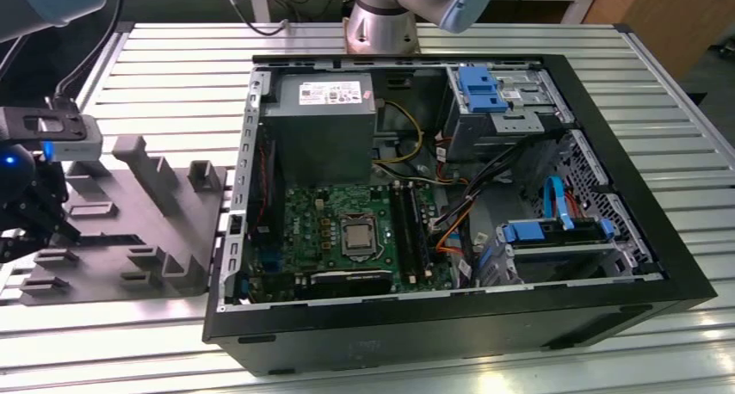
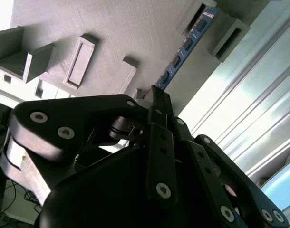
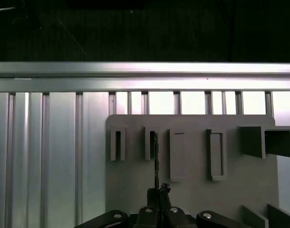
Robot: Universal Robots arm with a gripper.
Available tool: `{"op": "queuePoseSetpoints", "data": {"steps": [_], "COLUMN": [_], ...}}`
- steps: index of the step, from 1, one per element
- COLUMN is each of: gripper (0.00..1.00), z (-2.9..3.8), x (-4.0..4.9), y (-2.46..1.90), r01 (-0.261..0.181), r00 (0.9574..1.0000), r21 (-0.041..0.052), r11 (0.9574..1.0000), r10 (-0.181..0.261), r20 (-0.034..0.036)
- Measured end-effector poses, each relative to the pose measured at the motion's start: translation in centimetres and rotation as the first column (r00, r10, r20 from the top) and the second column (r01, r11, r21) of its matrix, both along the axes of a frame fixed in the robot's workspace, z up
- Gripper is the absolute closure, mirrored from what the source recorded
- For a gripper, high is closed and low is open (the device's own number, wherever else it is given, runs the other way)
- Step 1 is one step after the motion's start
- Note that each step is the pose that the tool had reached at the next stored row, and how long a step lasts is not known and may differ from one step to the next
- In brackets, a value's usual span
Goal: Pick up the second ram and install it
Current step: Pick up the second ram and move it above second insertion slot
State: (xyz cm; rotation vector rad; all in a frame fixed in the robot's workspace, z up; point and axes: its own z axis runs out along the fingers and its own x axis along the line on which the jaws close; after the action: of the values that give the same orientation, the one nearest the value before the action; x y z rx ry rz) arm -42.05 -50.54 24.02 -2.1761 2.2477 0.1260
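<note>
gripper (image 2: 154,97) has its black fingers (image 2: 160,142) drawn narrow, pinched together on the near end of a thin blue ram stick (image 2: 185,45); in the first wrist view the same gripper (image 3: 159,191) shows with the ram stick (image 3: 156,161) edge-on, a dark sliver running straight out from the fingertips; the stick's far end sits at a slotted post of the grey fixture tray (image 3: 192,190), and in the second wrist view it lies between two grey blocks of that tray (image 2: 107,33); whether it rests in the slot or has lifted clear of it cannot be told; other posts, shallow rectangular pockets and open box shapes stand on the tray around it.

in the exterior view the gripper (image 1: 34,222) hangs over the fixture tray (image 1: 150,196) at the exterior view's left, with a grey camera box (image 1: 64,136) mounted above it; the tray lies on a slatted aluminium table (image 1: 172,67), just beside an open computer case (image 1: 460,325) lying on its side; the gripper is well apart from the case's inside.

inside the case a green motherboard (image 1: 333,222) lies with a processor (image 1: 360,235) near its middle and long dark memory slots (image 1: 404,226) beside that; a grey power supply (image 1: 316,119) sits above the board, bundles of coloured cables (image 1: 453,230) run across the middle, and blue drive brackets (image 1: 480,89) sit at the exterior view's right; the arm's base (image 1: 385,20) stands on the table behind the case.
</note>
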Motion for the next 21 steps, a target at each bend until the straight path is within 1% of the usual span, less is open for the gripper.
{"op": "queuePoseSetpoints", "data": {"steps": [11,21], "gripper": [0.88,0.88], "z": [1.54,3.16], "x": [0.00,-0.01], "y": [0.00,0.00], "r01": [0.000,0.000], "r00": [1.0000,1.0000], "r21": [0.0005,0.0018], "r11": [1.0000,1.0000], "r10": [0.000,0.000], "r20": [0.0000,0.0000]}}
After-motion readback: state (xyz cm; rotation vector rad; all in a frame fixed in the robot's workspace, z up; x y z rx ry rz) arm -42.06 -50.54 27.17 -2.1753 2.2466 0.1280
